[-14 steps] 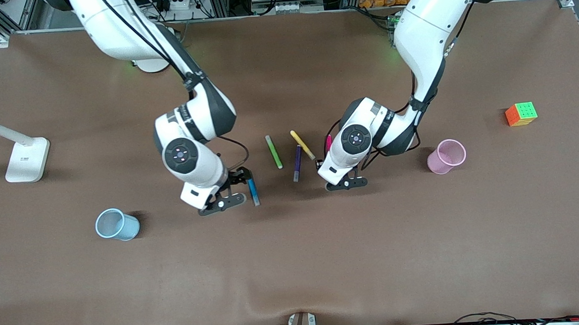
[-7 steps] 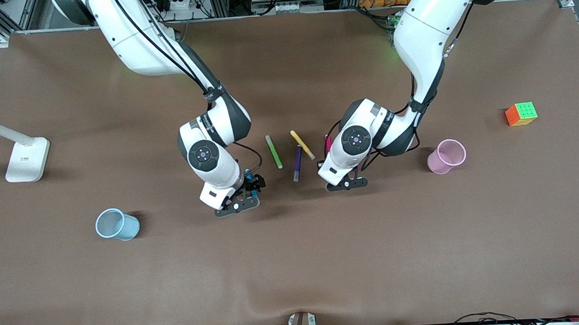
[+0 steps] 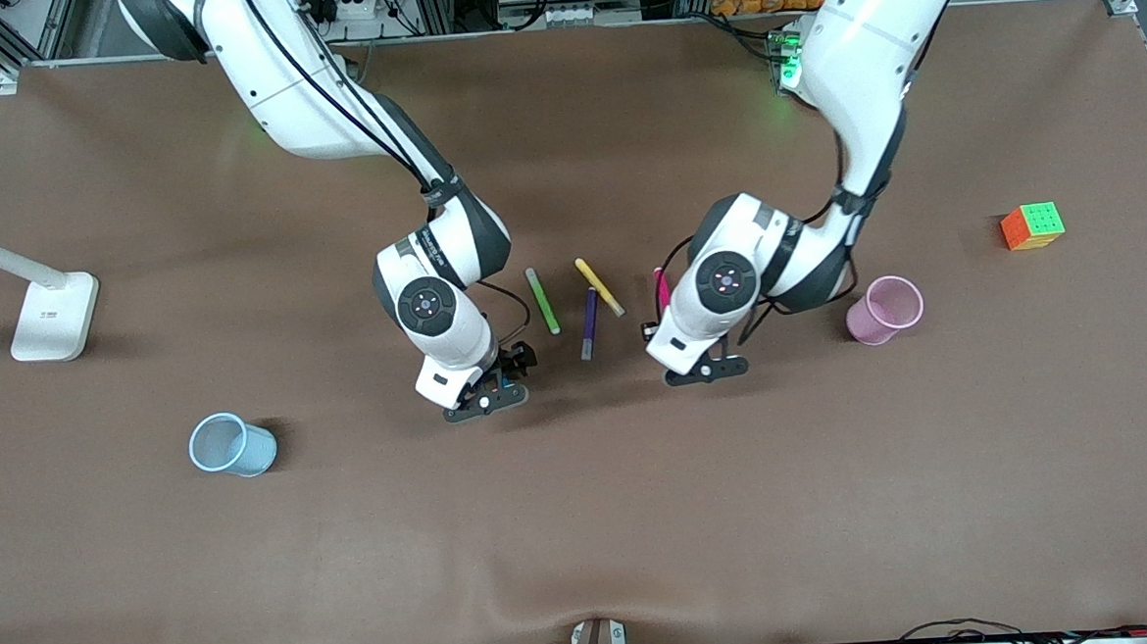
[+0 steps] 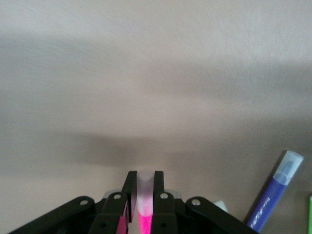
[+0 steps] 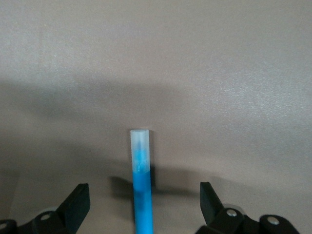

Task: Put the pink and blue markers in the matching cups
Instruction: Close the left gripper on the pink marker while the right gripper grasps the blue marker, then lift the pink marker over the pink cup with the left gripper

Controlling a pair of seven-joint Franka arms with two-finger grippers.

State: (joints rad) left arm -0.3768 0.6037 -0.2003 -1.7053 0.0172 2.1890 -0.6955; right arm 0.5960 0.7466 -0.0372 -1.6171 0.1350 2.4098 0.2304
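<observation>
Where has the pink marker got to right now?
The pink marker is clamped level in the left gripper, above the table between the purple marker and the pink cup; only its tip shows in the front view.

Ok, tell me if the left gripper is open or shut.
Shut on the pink marker: the left gripper has its fingers pressed against both sides of it.

The right arm reaches from its base down toward the middle of the counter, wrist bent over, its hand [image 3: 501, 373] low above the surface with fingers [image 5: 75, 202] spread wide apart. The left arm drops in a steep bend, elbow high. Its hand [image 3: 690, 352] hangs just above the counter, fingers [image 4: 157, 195] closed tight on the pink marker [image 4: 144, 204].
</observation>
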